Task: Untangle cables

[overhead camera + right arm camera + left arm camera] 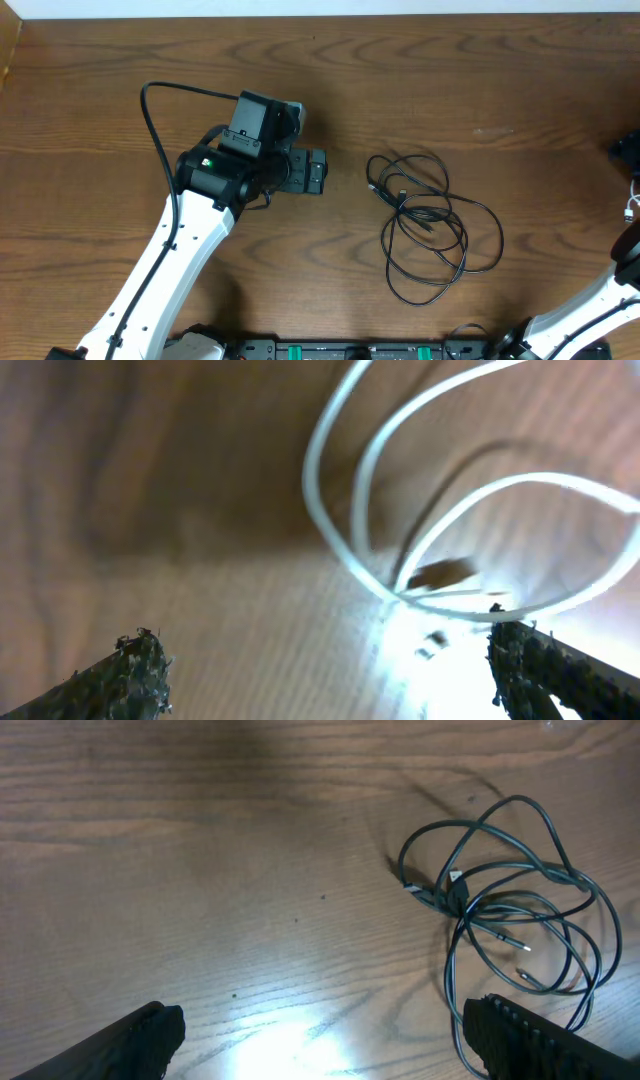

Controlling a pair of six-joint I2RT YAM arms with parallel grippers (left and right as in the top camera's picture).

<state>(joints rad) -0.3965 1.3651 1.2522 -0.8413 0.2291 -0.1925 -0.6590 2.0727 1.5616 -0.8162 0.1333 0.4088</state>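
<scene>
Two black cables (425, 215) lie in one tangled heap of loops right of the table's middle, small plugs showing inside it. The left wrist view has the same black cables (505, 910) at its right side. My left gripper (312, 172) hovers left of the heap, open and empty; in its wrist view the left gripper (325, 1040) has its right finger (530, 1040) over the heap's nearest loop. A white cable (400, 510) curls in blurred loops ahead of my right gripper (330, 670), which is open. One strand runs past its right fingertip (530, 660); nothing lies between the jaws.
The wooden table (450, 80) runs to a pale edge at the back. My right arm (590, 305) enters from the lower right corner, and a short white piece of cable (632, 208) shows at the right edge. The left arm's own thick black cable (160, 110) arcs behind it.
</scene>
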